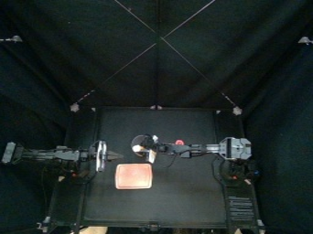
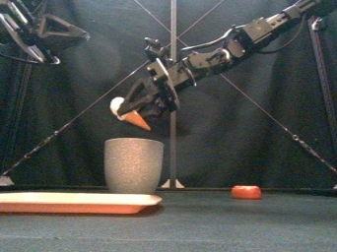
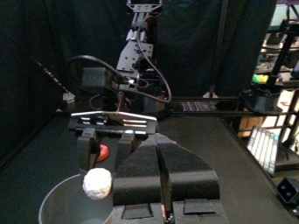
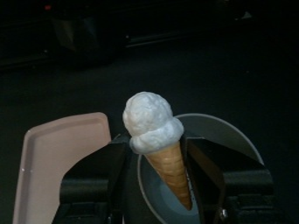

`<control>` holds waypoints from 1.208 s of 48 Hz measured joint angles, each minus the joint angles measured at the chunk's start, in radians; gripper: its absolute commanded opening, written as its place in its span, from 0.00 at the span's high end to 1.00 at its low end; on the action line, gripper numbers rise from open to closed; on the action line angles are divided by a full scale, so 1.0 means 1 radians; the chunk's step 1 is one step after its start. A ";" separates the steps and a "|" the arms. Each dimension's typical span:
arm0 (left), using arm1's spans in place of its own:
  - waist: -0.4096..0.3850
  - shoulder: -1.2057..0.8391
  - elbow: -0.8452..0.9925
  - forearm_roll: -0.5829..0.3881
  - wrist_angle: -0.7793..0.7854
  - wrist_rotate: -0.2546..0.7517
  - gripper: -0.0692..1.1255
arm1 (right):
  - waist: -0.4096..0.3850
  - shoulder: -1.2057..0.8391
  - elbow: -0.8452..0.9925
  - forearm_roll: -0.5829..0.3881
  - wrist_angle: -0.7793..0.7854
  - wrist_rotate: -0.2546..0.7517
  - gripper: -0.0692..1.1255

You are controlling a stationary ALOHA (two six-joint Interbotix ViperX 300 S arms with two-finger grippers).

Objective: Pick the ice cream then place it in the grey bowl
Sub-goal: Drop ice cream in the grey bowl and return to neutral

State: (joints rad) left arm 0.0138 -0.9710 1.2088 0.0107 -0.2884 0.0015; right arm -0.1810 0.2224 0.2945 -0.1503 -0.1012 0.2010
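The ice cream (image 2: 128, 114), a white scoop on an orange cone, hangs tilted just above the rim of the tall grey speckled cup (image 2: 133, 164). My right gripper (image 2: 145, 104) is shut on its cone. In the right wrist view the ice cream (image 4: 156, 138) stands between the jaws, with the cup's opening (image 4: 230, 147) right beneath it. From above, the right gripper (image 1: 149, 147) sits over the cup (image 1: 139, 143). My left gripper (image 1: 95, 155) rests at the table's left with its jaws shut and nothing in them (image 3: 163, 171).
A flat pink tray (image 1: 132, 177) lies in front of the cup, toward the table's front edge. A small red toy (image 2: 246, 192) lies on the table to the cup's right, under the right arm.
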 measured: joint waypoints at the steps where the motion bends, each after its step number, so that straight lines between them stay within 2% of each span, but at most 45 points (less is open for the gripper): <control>1: -0.002 -0.002 0.000 0.000 0.000 0.000 0.96 | -0.003 0.006 -0.002 0.000 0.003 0.002 0.26; 8: 0.000 0.000 0.000 -0.002 0.002 -0.002 0.96 | -0.023 0.015 -0.003 0.002 0.014 0.003 0.13; 12: -0.002 0.000 0.000 0.000 0.003 0.000 0.96 | -0.028 0.015 -0.003 0.002 0.014 0.003 0.08; 24: -0.002 -0.002 0.000 0.000 0.003 0.000 0.96 | -0.041 -0.025 0.005 -0.003 0.014 -0.002 0.08; 36: -0.002 -0.002 0.000 0.000 0.006 0.000 0.96 | -0.035 -0.259 0.120 -0.029 0.014 -0.003 0.08; 47: -0.002 -0.003 0.002 0.002 0.006 0.000 0.96 | 0.029 -0.480 0.298 -0.052 -0.002 -0.008 0.08; 58: -0.002 -0.008 0.002 0.009 0.006 0.000 0.96 | 0.112 -0.710 0.508 -0.080 -0.098 -0.005 0.08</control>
State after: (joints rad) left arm 0.0123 -0.9787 1.2103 0.0199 -0.2823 0.0015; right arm -0.0690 -0.4878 0.8023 -0.2301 -0.1994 0.1963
